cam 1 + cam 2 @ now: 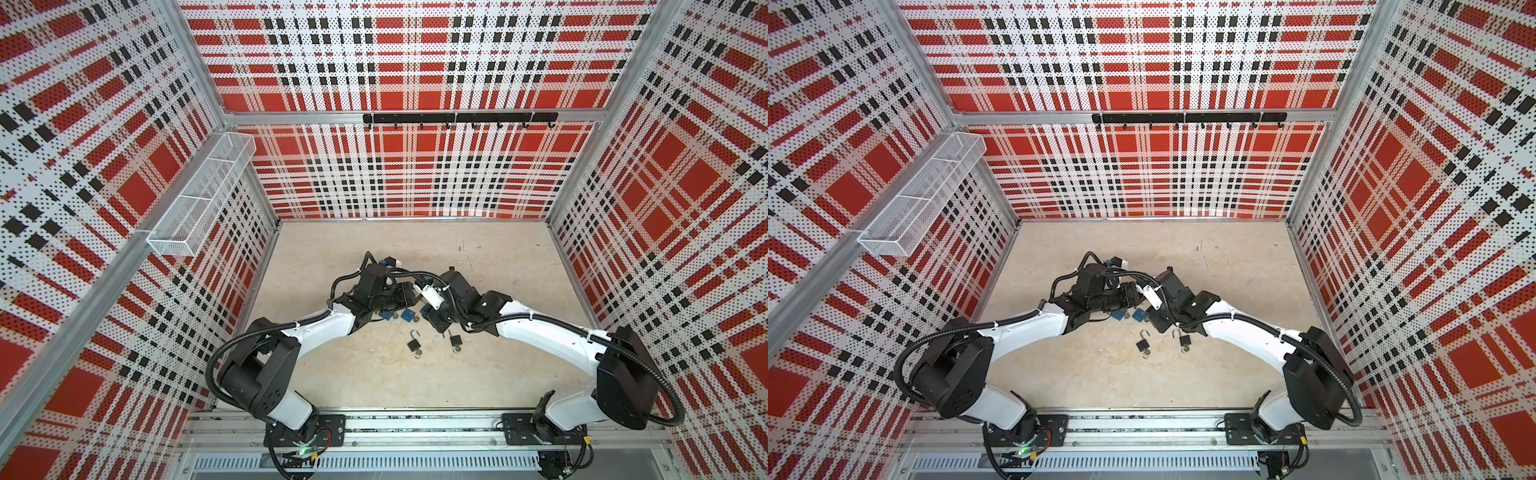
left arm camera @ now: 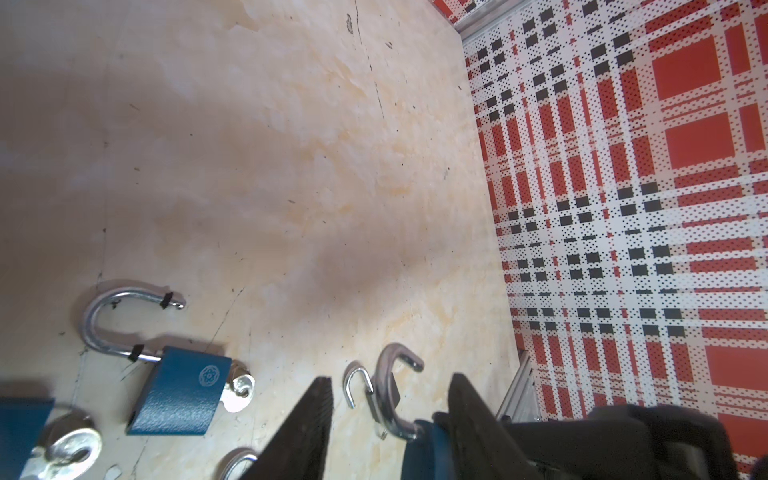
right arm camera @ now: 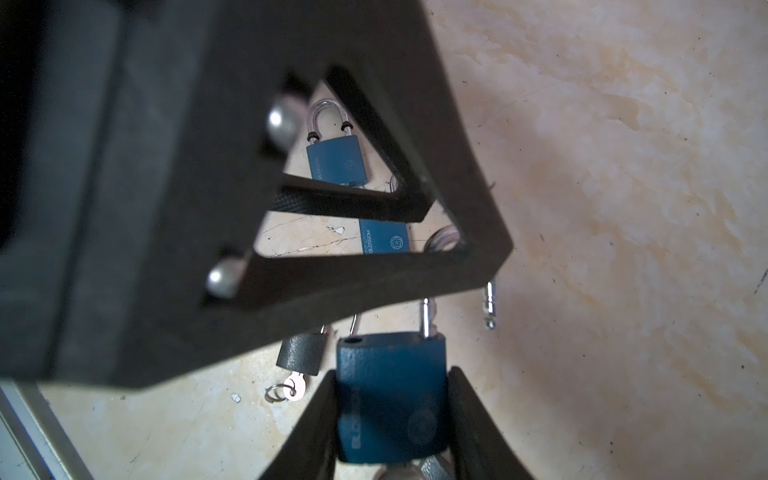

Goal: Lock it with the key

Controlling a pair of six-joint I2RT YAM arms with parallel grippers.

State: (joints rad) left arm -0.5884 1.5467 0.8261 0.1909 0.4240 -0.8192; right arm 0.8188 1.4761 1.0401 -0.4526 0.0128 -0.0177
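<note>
My right gripper [image 3: 391,372] is shut on the body of a blue padlock [image 3: 390,399]. The padlock's silver shackle [image 2: 388,386] stands open, and a silver key [image 3: 415,469] shows at its underside, mostly hidden. My left gripper [image 2: 390,378] is open, its fingers [image 3: 374,266] on either side of that shackle, which lies close to one finger [image 2: 473,415]. In both top views the two grippers meet at mid-floor, left gripper [image 1: 409,293] beside right gripper [image 1: 428,316]; the held padlock is hidden there.
Two more blue padlocks [image 1: 390,314] [image 1: 409,314] lie on the beige floor under the grippers; one [image 2: 183,390] has an open shackle and a key [image 2: 239,390]. Two small black padlocks [image 1: 413,343] [image 1: 456,340] with keys lie nearer the front. Plaid walls enclose the floor.
</note>
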